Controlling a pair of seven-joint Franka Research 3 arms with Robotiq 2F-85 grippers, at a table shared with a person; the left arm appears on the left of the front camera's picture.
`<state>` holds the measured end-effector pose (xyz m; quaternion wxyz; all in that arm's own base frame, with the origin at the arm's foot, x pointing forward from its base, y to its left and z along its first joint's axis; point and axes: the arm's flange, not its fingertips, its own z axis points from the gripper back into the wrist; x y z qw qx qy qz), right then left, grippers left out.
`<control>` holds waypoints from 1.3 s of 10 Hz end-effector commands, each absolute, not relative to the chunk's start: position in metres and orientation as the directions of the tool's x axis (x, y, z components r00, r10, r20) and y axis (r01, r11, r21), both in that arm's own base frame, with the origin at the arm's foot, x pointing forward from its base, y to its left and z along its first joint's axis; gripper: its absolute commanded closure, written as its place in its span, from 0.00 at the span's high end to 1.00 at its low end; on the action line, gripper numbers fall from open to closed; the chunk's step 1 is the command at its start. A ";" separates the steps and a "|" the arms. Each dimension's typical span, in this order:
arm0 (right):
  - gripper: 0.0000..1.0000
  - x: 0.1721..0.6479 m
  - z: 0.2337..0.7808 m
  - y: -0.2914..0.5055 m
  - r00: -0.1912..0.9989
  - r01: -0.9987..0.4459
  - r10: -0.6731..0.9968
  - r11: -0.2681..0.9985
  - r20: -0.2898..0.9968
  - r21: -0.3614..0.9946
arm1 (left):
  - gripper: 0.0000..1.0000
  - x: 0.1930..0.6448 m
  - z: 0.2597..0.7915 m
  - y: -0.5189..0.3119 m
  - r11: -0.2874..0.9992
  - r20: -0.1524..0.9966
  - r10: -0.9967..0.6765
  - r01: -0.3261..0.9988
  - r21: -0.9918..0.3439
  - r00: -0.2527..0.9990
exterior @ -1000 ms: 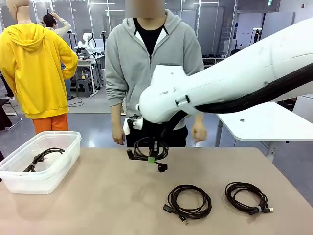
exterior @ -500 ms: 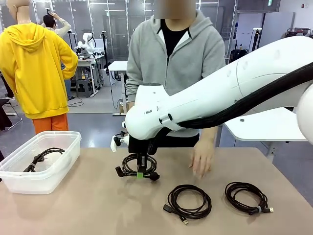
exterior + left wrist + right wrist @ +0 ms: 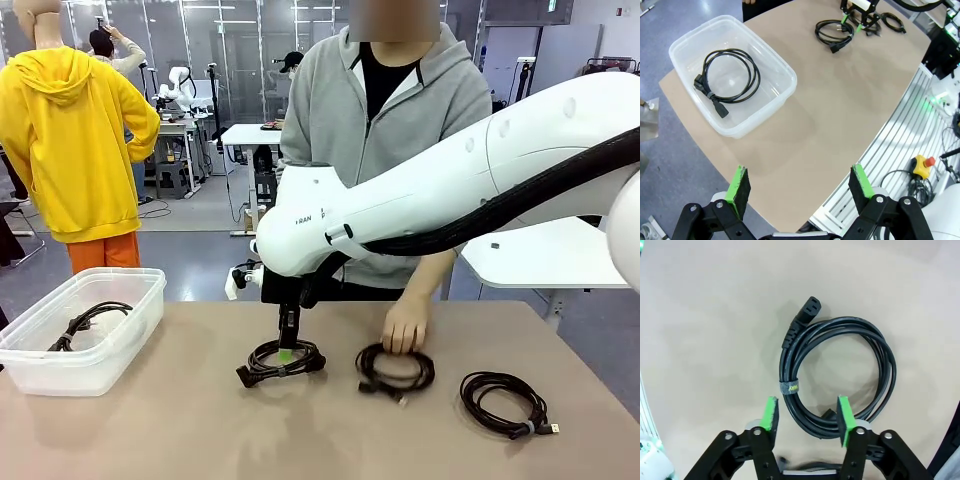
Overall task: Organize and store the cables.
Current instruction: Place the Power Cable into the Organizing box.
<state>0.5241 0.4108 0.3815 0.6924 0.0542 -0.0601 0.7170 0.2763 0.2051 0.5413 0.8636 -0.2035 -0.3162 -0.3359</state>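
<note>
The right arm reaches across the middle of the table from the right side. The right gripper points straight down at the left coil, a black cable that lies flat on the tabletop. In the right wrist view its green pads stand apart, one on each side of the near part of that coil. Neither pad presses the cord, so the gripper is open. A small band ties the loops together, and one plug points to the far side.

Just right of it lies the middle coil, with the person's hand resting on its far edge. The right coil lies by itself nearer the right edge of the table.

At the left end stands a clear plastic bin, with one stored cable coiled on its floor. The left gripper hangs high above the near left edge of the table, with its jaws wide apart and nothing between them.
</note>
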 end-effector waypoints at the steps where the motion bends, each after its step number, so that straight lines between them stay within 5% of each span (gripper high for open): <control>1: 0.88 0.516 0.389 0.399 0.017 -1.000 0.982 0.019 0.189 -0.011 | 1.00 0.278 0.542 0.206 0.692 0.700 -0.441 0.710 -0.134 0.562; 2: 0.98 0.515 0.394 0.393 0.024 -1.000 0.978 0.028 0.206 -0.013 | 1.00 0.278 0.542 0.206 0.692 0.700 -0.441 0.710 -0.134 0.562; 4: 1.00 0.510 0.413 0.368 0.045 -0.999 0.958 0.044 0.282 0.011 | 1.00 0.276 0.541 0.205 0.692 0.683 -0.451 0.709 -0.139 0.574; 5: 1.00 0.508 0.427 0.344 0.080 -0.997 0.938 0.076 0.337 0.024 | 1.00 0.245 0.631 0.311 0.644 0.685 -0.479 0.750 -0.151 0.549; 8: 1.00 0.490 0.467 0.243 0.211 -0.977 0.841 0.197 0.499 0.081 | 1.00 0.250 0.628 0.307 0.530 0.664 -0.571 0.834 -0.152 0.483; 9: 1.00 0.482 0.472 0.200 0.246 -0.967 0.801 0.239 0.546 0.085 | 1.00 0.279 0.625 0.249 0.536 0.539 -0.677 0.838 -0.106 0.501; 11: 1.00 0.465 0.481 0.112 0.280 -0.957 0.697 0.257 0.660 0.135 | 1.00 0.292 0.616 0.212 0.445 0.497 -0.745 0.887 -0.126 0.445; 13: 1.00 0.440 0.475 0.033 0.325 -0.934 0.624 0.328 0.711 0.139 | 1.00 0.274 0.631 0.259 0.519 0.590 -0.640 0.843 -0.141 0.493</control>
